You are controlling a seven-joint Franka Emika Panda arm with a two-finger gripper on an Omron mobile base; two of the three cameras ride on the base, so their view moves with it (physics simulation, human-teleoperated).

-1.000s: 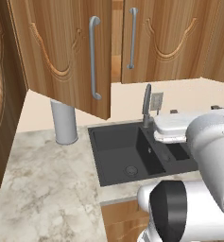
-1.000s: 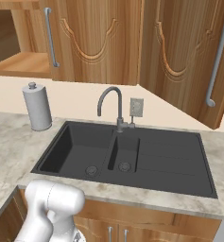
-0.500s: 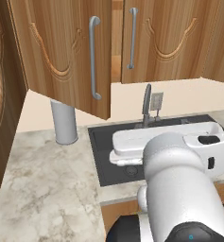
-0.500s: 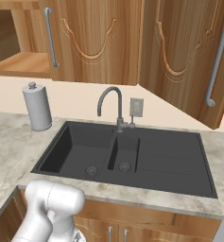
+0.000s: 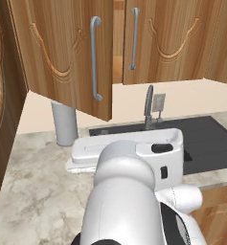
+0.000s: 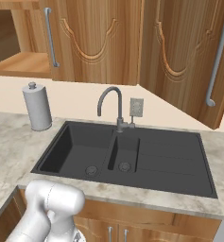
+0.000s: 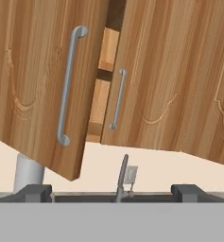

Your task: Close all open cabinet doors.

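White arm [image 5: 129,186] raised and folded forward, pincer [image 7: 112,193] empty, dark fingertips [image 7: 35,192] spread wide apart

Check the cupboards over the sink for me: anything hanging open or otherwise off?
Yes. The left cabinet door swings out over the counter, baring shelves behind it. A far-right door above the sink also juts out at an angle. The door between them looks shut. Nothing spilled or damaged.

Kitchen — sink [image 6: 156,160], faucet [image 6: 114,105], wooden cabinet doors [image 5: 67,52]
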